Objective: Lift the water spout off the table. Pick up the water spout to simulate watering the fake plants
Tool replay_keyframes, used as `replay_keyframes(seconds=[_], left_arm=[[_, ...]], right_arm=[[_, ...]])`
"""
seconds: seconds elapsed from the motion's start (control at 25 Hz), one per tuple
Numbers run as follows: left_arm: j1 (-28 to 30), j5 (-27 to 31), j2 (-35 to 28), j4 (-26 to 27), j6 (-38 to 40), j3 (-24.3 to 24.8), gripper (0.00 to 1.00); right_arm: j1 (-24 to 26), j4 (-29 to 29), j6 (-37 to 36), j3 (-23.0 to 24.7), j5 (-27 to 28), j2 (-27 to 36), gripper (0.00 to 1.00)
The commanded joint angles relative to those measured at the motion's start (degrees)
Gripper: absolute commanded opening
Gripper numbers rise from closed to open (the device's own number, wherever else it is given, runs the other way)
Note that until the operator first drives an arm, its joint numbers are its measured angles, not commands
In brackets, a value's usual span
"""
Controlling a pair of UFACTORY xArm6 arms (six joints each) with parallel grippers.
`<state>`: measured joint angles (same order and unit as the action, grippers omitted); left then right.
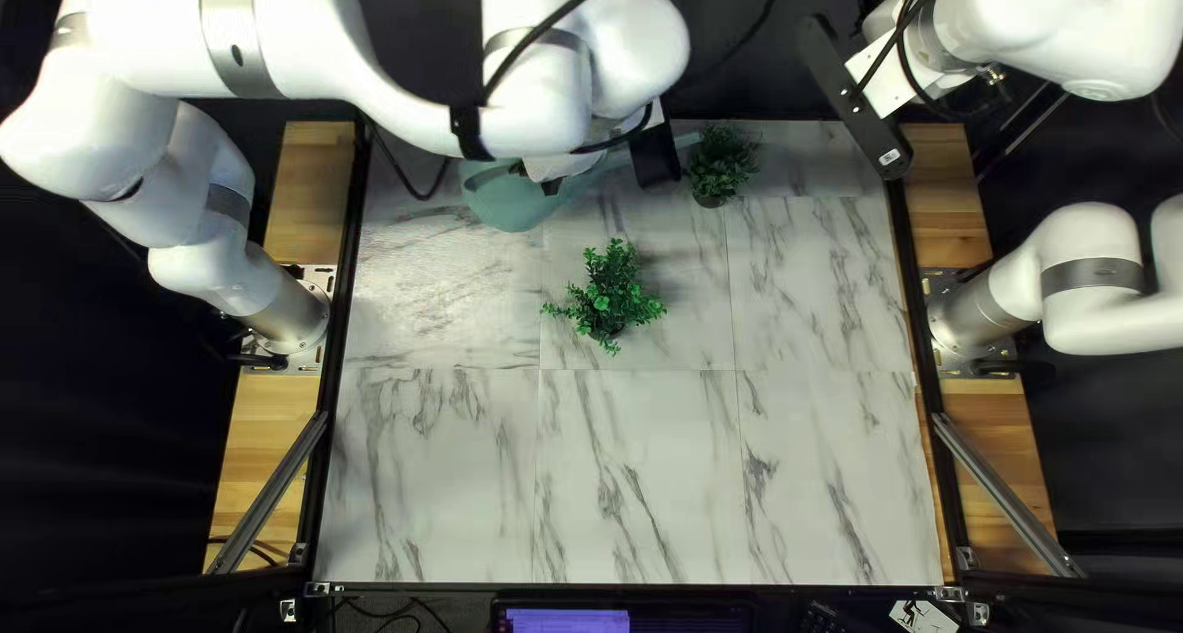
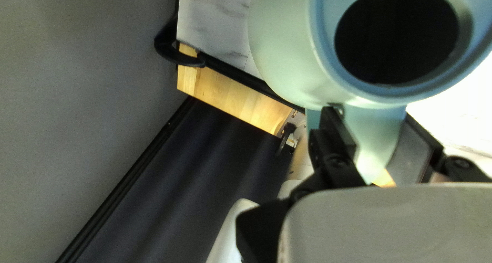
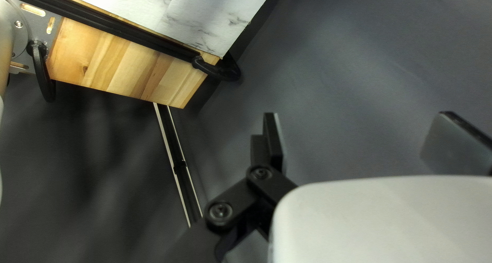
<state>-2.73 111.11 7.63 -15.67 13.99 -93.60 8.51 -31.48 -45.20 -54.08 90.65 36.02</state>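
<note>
In the top left view, the pale green watering can (image 1: 499,199) is at the table's far side, partly covered by my left arm, its spout reaching toward a small potted plant (image 1: 722,162). My left gripper (image 1: 551,186) is over the can. The left wrist view has the can's body (image 2: 284,53) and dark opening ahead of my left gripper (image 2: 373,140), whose two fingers close on its handle (image 2: 371,135). Whether the can's base touches the table is hidden. A bushier plant (image 1: 608,298) stands nearer. My right gripper (image 1: 873,91), at the far right, is open and empty in its wrist view (image 3: 361,140).
The marble-patterned table (image 1: 641,485) has black side rails (image 1: 913,288) and wooden strips (image 1: 274,436) outside them. My left arm (image 1: 419,109) spans the table's far left side. A dark curtain (image 3: 333,63) lies ahead of my right gripper.
</note>
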Motion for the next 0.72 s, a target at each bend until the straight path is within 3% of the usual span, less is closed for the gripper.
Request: replay_keyframes(seconds=[0.04, 0.72], left_arm=[[0.3, 0.94, 1.73, 0.38, 0.39, -1.57, 0.0], [1.02, 4.76, 8.06, 0.6, -1.31, -9.57, 0.0]], right_arm=[[0.0, 0.0, 0.0, 0.0, 0.0, 0.0, 1.0], [0.0, 0.0, 0.0, 0.0, 0.0, 0.0, 1.0]])
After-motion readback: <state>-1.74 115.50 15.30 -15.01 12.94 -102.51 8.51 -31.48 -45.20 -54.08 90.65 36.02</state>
